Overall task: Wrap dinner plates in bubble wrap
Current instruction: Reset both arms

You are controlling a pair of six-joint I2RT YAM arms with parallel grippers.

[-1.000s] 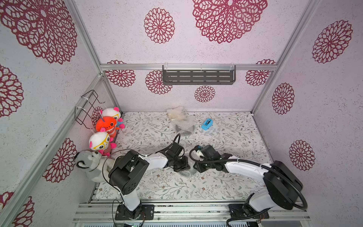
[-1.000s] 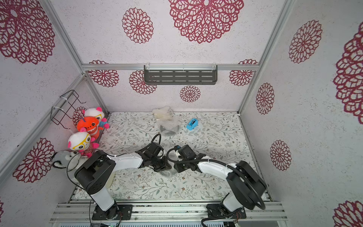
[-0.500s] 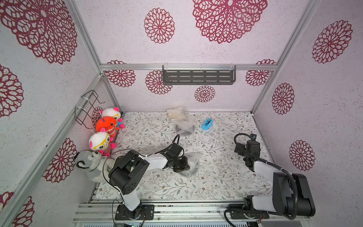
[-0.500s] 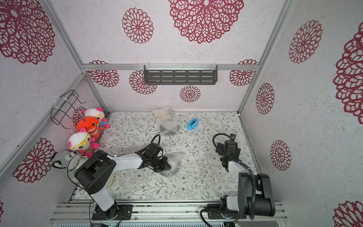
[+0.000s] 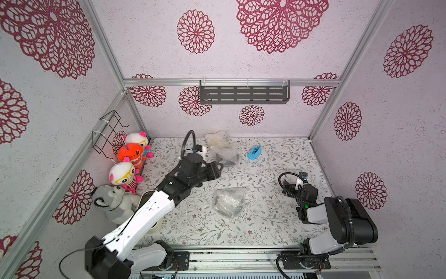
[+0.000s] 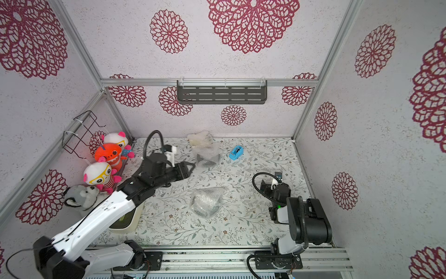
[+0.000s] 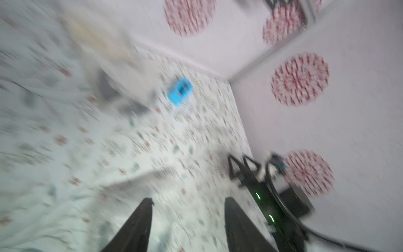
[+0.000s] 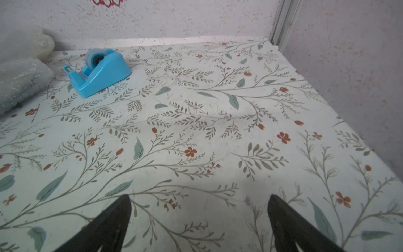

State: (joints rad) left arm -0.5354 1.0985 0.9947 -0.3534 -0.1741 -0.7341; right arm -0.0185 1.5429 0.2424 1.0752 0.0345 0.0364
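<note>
A dark plate (image 5: 226, 213) is seen mid-table, folded inside bubble wrap (image 5: 229, 196) and touched by nothing. Another wrapped bundle (image 5: 224, 154) is set near the back wall, beside the tape dispenser (image 5: 254, 153). The left gripper (image 5: 216, 168) and right gripper (image 8: 199, 198) are both spread apart and empty. The fold (seemingly untaped) could be sprung open if brushed.

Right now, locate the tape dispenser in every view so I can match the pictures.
In a top view: tape dispenser at the back of the table, right of centre.
In a top view: same spot, near the back wall.
Left wrist: a blurred blue shape on the table, short of the wall corner.
Right wrist: sharp, close to the back wall.
Shared landmark: the bubble-wrap bundle right beside it.
</note>
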